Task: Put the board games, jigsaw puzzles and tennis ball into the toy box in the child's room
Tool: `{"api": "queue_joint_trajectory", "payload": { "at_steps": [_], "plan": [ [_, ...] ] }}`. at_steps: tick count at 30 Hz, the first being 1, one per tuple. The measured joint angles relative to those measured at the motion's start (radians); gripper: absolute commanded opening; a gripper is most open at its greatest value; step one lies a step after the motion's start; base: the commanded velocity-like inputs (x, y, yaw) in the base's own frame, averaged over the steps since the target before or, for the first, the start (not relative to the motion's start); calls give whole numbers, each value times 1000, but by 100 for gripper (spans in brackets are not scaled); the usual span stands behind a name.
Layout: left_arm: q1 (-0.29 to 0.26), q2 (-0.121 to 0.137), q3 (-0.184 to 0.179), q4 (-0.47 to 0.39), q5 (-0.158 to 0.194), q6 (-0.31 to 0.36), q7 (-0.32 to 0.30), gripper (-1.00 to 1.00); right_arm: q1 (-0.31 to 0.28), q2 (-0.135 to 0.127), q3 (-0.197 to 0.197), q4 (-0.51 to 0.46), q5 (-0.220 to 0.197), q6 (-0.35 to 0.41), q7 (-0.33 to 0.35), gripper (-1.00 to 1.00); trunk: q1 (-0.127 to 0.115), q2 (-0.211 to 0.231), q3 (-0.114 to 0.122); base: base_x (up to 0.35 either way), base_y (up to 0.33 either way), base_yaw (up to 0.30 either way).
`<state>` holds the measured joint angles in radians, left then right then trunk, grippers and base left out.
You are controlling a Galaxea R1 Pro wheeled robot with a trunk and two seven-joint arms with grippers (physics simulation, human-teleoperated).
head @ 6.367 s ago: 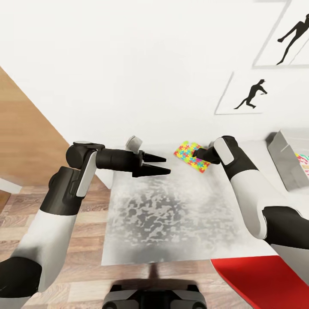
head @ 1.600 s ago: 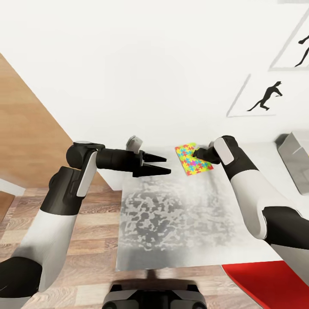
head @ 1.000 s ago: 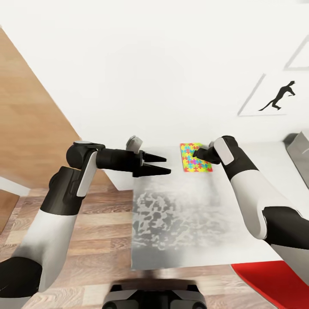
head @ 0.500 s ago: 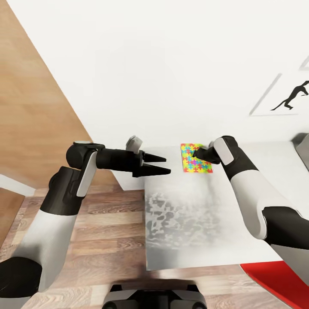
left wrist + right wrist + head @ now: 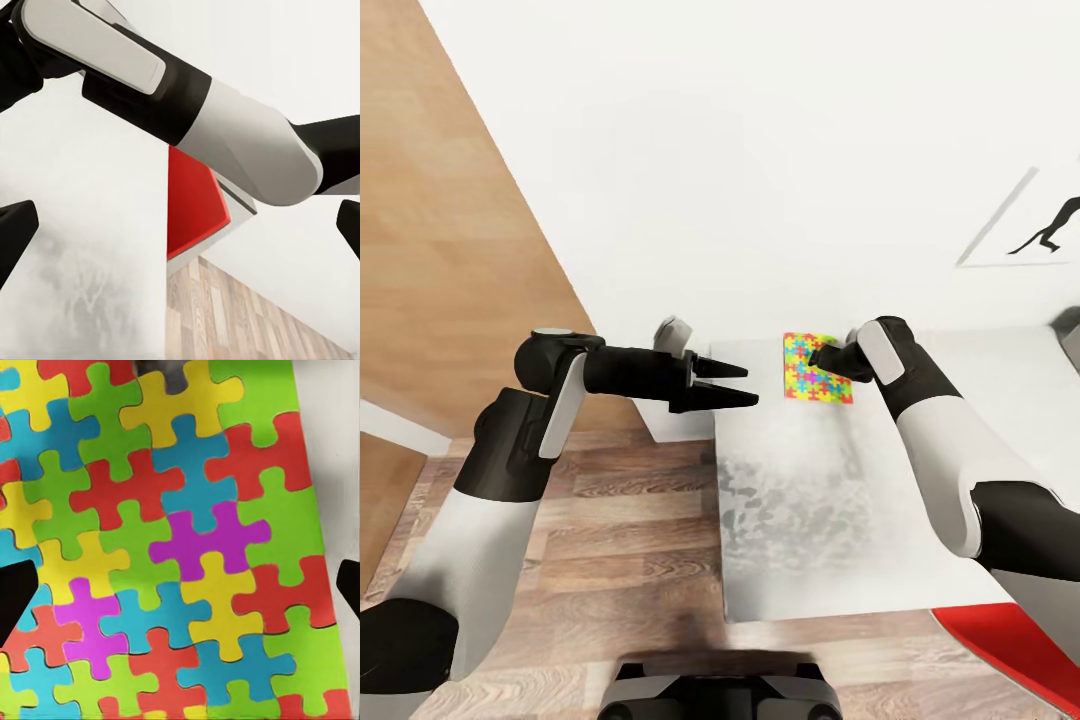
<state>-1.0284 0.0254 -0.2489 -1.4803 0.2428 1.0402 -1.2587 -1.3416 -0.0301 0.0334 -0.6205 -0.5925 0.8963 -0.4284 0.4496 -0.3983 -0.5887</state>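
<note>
I'm looking at one jigsaw puzzle (image 5: 816,369), a thin flat sheet printed with interlocking pieces in yellow, blue, red, green and a few in purple. It is held in my right gripper near the far edge of the table (image 5: 810,520), close to the white wall (image 5: 760,150), and its short edges are running roughly parallel to that wall. In the right wrist view the puzzle (image 5: 172,547) is taking up nearly the whole picture, with a strip of pale table top (image 5: 330,450) showing along one side.

My right gripper (image 5: 822,355) is hanging right over the sheet's middle, and in the right wrist view its two dark fingertips (image 5: 15,592) are sitting at opposite edges of the picture, spread wide with the puzzle held between them.

My left gripper (image 5: 735,385) is pointing across toward the puzzle, just off the table's left edge, its fingers parted and empty. In the left wrist view its tips (image 5: 15,232) are likewise standing far apart, and my right forearm (image 5: 187,120) is crossing the picture in front of it.

The table top is showing a mottled grey sheen. A red object (image 5: 1015,650) is lying past the table's near right corner, above the wood-plank floor (image 5: 610,540). A wooden panel (image 5: 450,250) is rising at the left, and a framed dark silhouette picture (image 5: 1040,225) is hanging on the wall at the right.
</note>
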Motion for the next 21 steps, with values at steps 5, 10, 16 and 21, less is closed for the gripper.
{"api": "queue_joint_trajectory", "payload": {
  "at_steps": [5, 10, 16, 21],
  "plan": [
    [0, 0, 0, 0, 0, 0, 0, 100, 0, -1, 0, 0, 0, 0, 0, 100, 0, 0, 0, -59, 7, 0],
    [0, 0, 0, 0, 0, 0, 0, 100, 0, -1, 0, -1, 0, 1, 0, 100, 0, 0, 0, -59, 105, 0],
    [0, 0, 0, 0, 0, 0, 0, 100, 0, -1, 0, -1, 1, 2, 0, 100, 0, 0, 0, -13, 136, 0],
    [0, 0, 0, 0, 0, 0, 0, 100, 0, -1, -1, -2, 0, 3, 0, 100, 0, 0, 0, 13, 86, 0]
  ]
}}
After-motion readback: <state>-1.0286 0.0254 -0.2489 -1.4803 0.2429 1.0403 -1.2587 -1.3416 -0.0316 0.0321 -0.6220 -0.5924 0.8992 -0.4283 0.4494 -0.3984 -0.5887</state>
